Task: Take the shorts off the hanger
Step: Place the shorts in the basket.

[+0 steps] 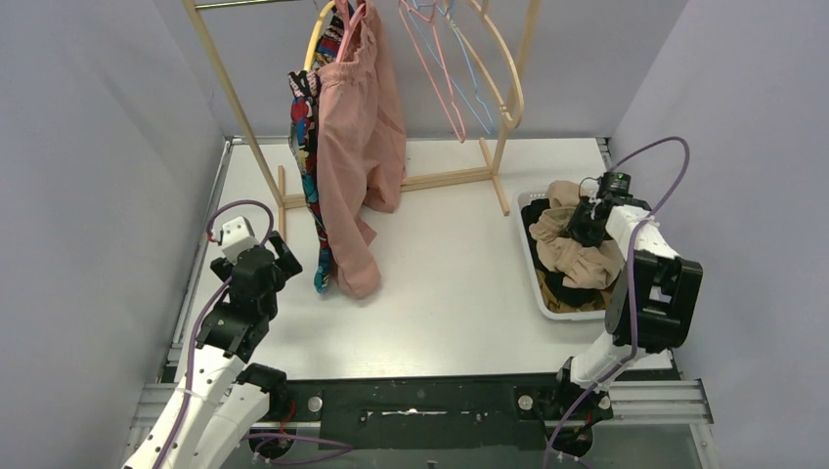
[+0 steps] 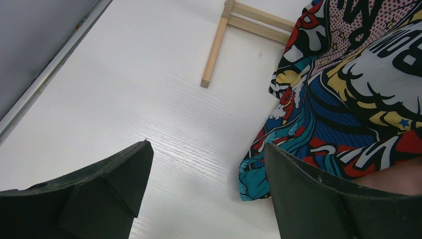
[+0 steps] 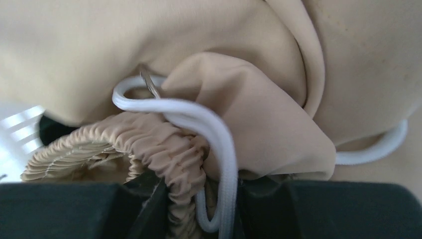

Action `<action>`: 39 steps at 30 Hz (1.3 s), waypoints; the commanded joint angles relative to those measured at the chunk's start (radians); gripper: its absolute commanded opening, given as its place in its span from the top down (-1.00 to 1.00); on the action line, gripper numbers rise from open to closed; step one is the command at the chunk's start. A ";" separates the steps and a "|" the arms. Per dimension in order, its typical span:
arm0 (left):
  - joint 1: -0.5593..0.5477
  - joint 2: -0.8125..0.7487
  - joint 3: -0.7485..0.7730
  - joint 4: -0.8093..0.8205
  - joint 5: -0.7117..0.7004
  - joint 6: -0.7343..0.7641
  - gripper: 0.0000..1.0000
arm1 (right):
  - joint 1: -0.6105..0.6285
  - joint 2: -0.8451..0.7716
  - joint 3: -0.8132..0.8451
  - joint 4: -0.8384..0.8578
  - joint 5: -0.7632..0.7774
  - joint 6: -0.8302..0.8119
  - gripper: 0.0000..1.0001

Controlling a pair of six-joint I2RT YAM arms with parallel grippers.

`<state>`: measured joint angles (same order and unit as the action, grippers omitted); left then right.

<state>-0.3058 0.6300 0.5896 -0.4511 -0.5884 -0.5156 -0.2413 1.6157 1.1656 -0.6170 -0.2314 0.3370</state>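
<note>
Dusty pink shorts hang from a hanger on the wooden rack. The comic-print shorts hang just to their left, and their lower hem hangs above the tabletop. My left gripper stands open well above the table, to the left of that hem and apart from it. My right gripper is shut on the gathered waistband and white drawstring of the beige shorts, over the basket.
A white basket at the right holds the beige shorts, with black cloth under them. Bare pink and blue hangers hang from the rack's right half. The rack's wooden foot lies on the table. Grey walls close both sides.
</note>
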 commanded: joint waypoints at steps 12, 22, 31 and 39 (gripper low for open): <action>0.004 -0.012 0.011 0.060 0.014 0.011 -0.65 | 0.085 -0.077 -0.044 -0.052 0.191 -0.039 0.02; 0.004 -0.018 0.010 0.060 0.012 0.011 -0.65 | 0.082 -0.183 0.216 -0.189 0.215 -0.050 -0.25; 0.005 -0.021 0.010 0.057 0.012 0.011 -0.65 | 0.081 -0.145 0.248 -0.212 0.218 -0.043 -0.36; 0.005 -0.020 0.011 0.058 0.011 0.011 -0.65 | 0.078 -0.119 0.175 -0.142 0.138 -0.052 -0.37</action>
<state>-0.3058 0.6182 0.5896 -0.4511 -0.5858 -0.5152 -0.1600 1.4860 1.3834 -0.8181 -0.0555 0.2977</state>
